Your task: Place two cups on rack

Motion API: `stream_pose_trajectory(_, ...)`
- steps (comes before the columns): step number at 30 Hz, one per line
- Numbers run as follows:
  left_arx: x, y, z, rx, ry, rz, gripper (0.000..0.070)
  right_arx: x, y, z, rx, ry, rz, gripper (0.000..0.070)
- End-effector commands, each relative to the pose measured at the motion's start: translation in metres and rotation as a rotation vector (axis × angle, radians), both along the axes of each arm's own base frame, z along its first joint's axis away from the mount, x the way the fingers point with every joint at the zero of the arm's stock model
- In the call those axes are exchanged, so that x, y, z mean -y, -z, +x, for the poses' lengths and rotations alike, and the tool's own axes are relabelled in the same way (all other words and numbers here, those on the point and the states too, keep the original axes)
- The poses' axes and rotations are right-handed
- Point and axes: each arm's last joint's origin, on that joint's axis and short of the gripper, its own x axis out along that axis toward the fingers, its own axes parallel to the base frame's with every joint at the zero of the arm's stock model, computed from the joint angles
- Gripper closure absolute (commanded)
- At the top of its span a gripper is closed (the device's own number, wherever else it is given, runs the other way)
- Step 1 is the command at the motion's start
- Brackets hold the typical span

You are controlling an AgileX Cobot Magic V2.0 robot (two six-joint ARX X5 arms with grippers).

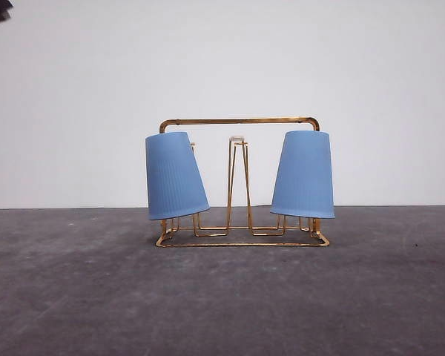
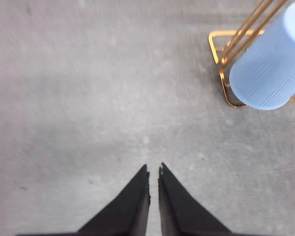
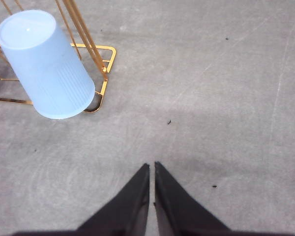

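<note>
Nearest, over bare table (image 1: 222,311): both claws hang above the grey surface, clear of the rack. Left gripper (image 2: 154,173) has its fingers pressed together, only a hairline slit between the tips, nothing in them. Right gripper (image 3: 152,169) is the same: tips together, empty. Judging by that, neither arm has a hold on anything.

Further back, the rack (image 1: 241,241) sits flat on its base, arched frame upright. Left cup (image 1: 175,176) is mouth-down over a prong at the rack's left end, leaning outward, rim hanging just past the base wire. Right cup (image 1: 304,175) mirrors it at the rack's right end, also inverted and tilted away from the rack's middle. The tilt looks like it comes from the prongs angling out; each cup rests on its prong, not on the table. Inverted makes sense for a drying stand: open end down.

The centre prong (image 1: 238,182) of the rack stands bare between the two cups, white tip showing.

Behind the rack: plain white wall (image 1: 222,59).

My read: both cups are seated, task looks done.
</note>
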Motion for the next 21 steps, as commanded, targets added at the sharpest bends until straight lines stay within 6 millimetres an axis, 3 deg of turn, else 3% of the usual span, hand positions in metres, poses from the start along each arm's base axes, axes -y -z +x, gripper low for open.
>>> stream_pose_trajectory(1,-0.002,-0.001,-0.009,0.038,0.033,0.052,0.0688,0.000,-0.002,0.002,0.004,0.007,0.011,0.0686)
stream_pose_trajectory(6,-0.012,0.016,-0.042,0.159,-0.030,0.056,0.0688,0.000,-0.002,0.002,0.004,0.007,0.011,0.0686)
stream_pose_trajectory(13,-0.020,0.072,-0.088,0.299,-0.132,0.002,0.0688,0.000,-0.002,0.002,0.004,0.007,0.011,0.0686)
stream_pose_trajectory(21,-0.020,0.135,-0.107,0.452,-0.170,-0.060,0.0688,0.000,-0.002,0.002,0.004,0.007,0.011,0.0686)
